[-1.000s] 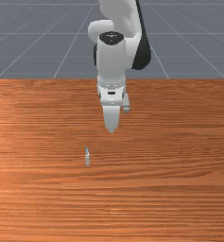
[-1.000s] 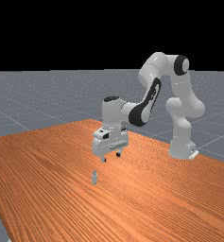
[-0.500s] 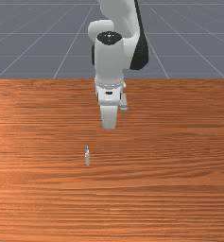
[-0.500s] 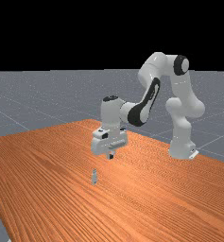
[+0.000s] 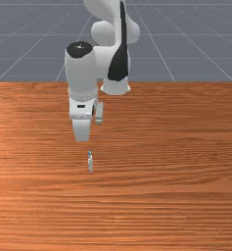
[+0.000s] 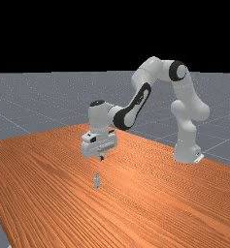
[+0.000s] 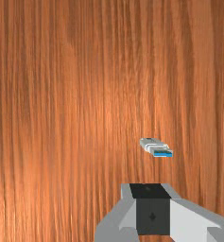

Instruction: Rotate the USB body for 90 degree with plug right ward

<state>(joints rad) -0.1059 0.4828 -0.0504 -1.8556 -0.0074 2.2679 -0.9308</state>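
In the front view my gripper hangs above the table, toward the arm from the USB body and slightly to its left. The far view has the gripper over the wood, higher than the small grey-white USB body, which appears to stand upright with its narrow plug on top. From the wrist, the USB body shows a blue plug end, a short way off the gripper. The two fingers are together with nothing between them, not touching the USB body.
The orange-brown wood table extends around the USB body on all sides. The arm's base stands at the far view's right, by the table's back edge.
The fingers stood apart one second ago and have come together. My hand has moved toward the front view's left. The USB body has stayed in place.
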